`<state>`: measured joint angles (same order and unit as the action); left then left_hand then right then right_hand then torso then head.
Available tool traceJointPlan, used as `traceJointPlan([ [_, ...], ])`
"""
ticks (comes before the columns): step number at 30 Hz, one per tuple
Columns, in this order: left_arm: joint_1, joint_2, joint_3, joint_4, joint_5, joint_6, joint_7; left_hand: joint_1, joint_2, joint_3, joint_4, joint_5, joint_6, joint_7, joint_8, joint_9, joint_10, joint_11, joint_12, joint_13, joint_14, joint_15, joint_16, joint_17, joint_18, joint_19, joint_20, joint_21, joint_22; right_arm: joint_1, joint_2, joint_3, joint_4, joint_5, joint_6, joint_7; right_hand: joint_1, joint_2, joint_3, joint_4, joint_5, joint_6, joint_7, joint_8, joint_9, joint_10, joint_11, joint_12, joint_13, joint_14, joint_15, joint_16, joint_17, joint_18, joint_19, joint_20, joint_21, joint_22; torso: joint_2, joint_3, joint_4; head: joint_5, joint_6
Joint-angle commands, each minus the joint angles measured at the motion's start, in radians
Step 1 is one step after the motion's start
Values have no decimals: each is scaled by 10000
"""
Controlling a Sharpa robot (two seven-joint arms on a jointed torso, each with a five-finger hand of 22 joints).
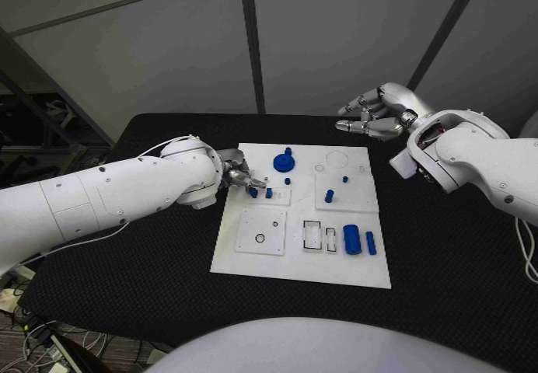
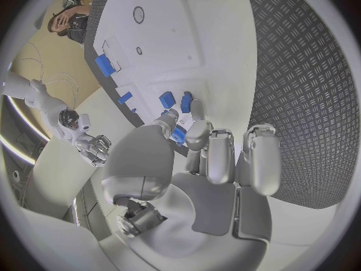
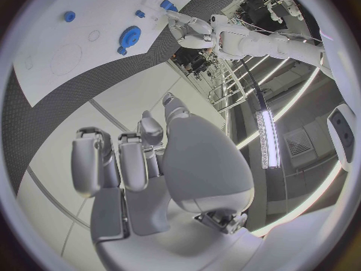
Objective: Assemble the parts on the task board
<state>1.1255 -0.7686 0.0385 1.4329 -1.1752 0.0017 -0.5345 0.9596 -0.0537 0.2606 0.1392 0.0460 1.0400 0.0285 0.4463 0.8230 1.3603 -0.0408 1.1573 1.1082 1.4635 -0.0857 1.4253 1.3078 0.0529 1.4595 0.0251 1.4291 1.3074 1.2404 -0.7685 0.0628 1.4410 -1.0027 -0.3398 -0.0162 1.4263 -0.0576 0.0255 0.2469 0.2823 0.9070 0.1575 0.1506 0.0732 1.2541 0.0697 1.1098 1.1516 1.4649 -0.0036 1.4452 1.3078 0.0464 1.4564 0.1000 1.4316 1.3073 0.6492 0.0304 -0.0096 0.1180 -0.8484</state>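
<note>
The white task board point(image 1: 294, 264) lies mid-table. My left hand point(image 1: 241, 177) hovers over its left edge and holds nothing. Just beyond the fingertips two short blue pegs point(image 1: 253, 193) point(image 2: 167, 99) stand in a small raised plate. A blue gear point(image 1: 284, 162) point(image 3: 129, 37) sits at the board's back. More blue pegs point(image 1: 329, 196) stand right of centre. A blue cylinder point(image 1: 351, 238) and a blue bar point(image 1: 371, 242) lie at the front right. My right hand point(image 1: 375, 116) is raised behind the board's back right corner, fingers loosely bent and apart, holding nothing.
A square plate with ring outlines point(image 1: 261, 231) and two rectangular slots point(image 1: 319, 235) occupy the board's front half. Black table surface point(image 1: 448, 264) surrounds the board on every side.
</note>
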Motion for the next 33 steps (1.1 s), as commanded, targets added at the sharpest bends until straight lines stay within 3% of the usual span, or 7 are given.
traceJointPlan([
  [1,11,-27,7,57,198,88,-16,13,100,-75,-8,54,4,-37,47,17,45,-2,56,22,652,-70,40,1063,-131,158,-38,45,1459,17,-5,3,3,4,55,21,-37,35,-50,27,30,43,1,42,-12,-58,-6,-10,-1,637,-56,-51,947,57,-36,-35,-50,312,-3,-1,9,6,-10],
  [19,11,-88,7,126,340,228,-32,12,219,-116,43,53,35,-49,69,19,96,-13,124,87,654,-79,44,1067,-159,230,-43,142,1547,16,-8,2,3,4,49,25,-37,35,-50,27,30,43,1,42,-12,-58,-6,-10,-1,637,-56,-51,947,57,-36,-35,-50,312,4,2,-4,12,-3],
  [27,10,-183,88,230,384,-387,31,-99,83,-386,130,46,-80,-7,21,-2,-44,18,-94,-147,650,-66,31,1054,-100,88,-40,-71,1377,16,-24,2,-4,4,39,33,-41,49,-53,34,34,49,-1,48,-11,-58,-8,-8,-7,636,-57,-58,942,58,-36,-36,-55,307,-5,-5,2,-26,24],
  [30,13,-242,203,309,573,-967,136,-104,9,-650,215,48,-396,127,-160,-95,-531,124,-791,-854,638,8,2,1025,39,-285,17,-621,938,15,-26,2,-19,4,32,37,-41,49,-53,34,34,49,-1,48,-11,-58,-8,-8,-7,636,-57,-58,942,58,-36,-36,-55,307,-7,2,-4,-51,92],
  [31,18,-267,246,339,673,-1220,250,-67,-45,-788,247,30,-635,223,-308,-179,-1006,235,-1462,-1526,580,76,-137,881,173,-664,67,-1173,501,15,-26,2,-26,4,28,40,-41,49,-53,34,34,49,-1,48,-11,-58,-8,-8,-7,636,-57,-58,942,58,-36,-36,-55,307,-9,5,-4,-56,100],
  [32,27,-292,287,370,784,-1519,506,47,-100,-936,257,85,-1077,434,-567,-327,-1930,402,-2616,-2622,366,246,-556,469,390,-1366,163,-2164,-260,15,-25,2,-36,4,23,43,-41,49,-53,34,34,49,-1,48,-11,-58,-8,-8,-7,636,-57,-58,942,58,-36,-36,-55,307,-11,5,-7,-66,115],
  [33,35,-305,313,391,884,-1794,781,203,-87,-1031,257,94,-1335,588,-724,-453,-2571,594,-3265,-3184,56,401,-1124,-86,575,-2098,278,-3177,-1008,15,-25,2,-44,4,18,45,-41,49,-53,34,34,49,-1,48,-11,-58,-8,-8,-7,636,-57,-58,942,58,-36,-36,-55,307,-12,5,-11,-78,132],
])
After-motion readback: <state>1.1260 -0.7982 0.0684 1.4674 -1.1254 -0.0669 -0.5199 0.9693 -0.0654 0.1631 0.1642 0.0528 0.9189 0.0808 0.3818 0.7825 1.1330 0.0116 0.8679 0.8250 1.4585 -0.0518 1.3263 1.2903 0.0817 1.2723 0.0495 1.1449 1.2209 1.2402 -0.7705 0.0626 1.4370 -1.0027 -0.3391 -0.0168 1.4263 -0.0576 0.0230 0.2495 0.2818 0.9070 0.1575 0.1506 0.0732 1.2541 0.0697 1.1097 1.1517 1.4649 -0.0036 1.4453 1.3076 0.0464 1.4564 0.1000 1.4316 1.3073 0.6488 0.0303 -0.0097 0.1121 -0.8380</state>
